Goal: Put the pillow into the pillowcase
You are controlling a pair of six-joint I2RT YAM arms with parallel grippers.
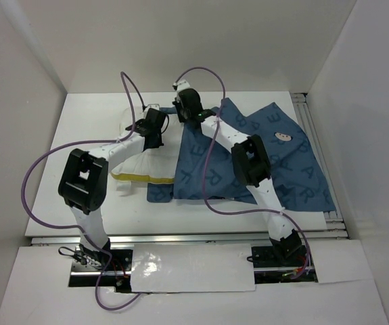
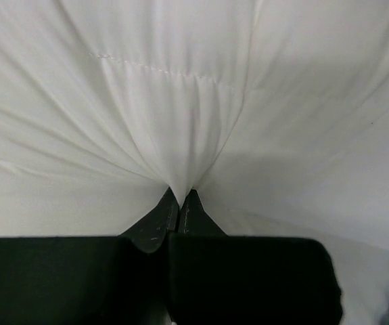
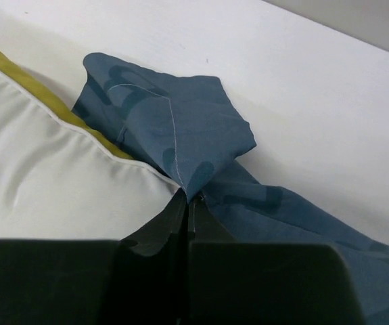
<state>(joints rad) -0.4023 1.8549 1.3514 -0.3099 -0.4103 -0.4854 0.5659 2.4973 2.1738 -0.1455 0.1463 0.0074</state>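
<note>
White counter point(image 1: 79, 135) is carrying both things. Nearest, our left claw point(image 2: 180, 196) is pinching shut on the large white quilted pillow point(image 2: 180, 101), lying left of centre. Farther, our right claw point(image 3: 189, 196) is clamping an edge of the dusty-blue printed fabric pillowcase point(image 3: 174, 128). We are judging insertion barely begun: pillow mostly outside.

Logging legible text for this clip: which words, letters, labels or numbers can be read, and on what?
"R": large dark letter printed on the pillowcase, repeated across it.
"A": same print, right part of the cloth in the top view.
Other printed letters: folded or blurred, not readable.
The pillow: no text visible.
</note>
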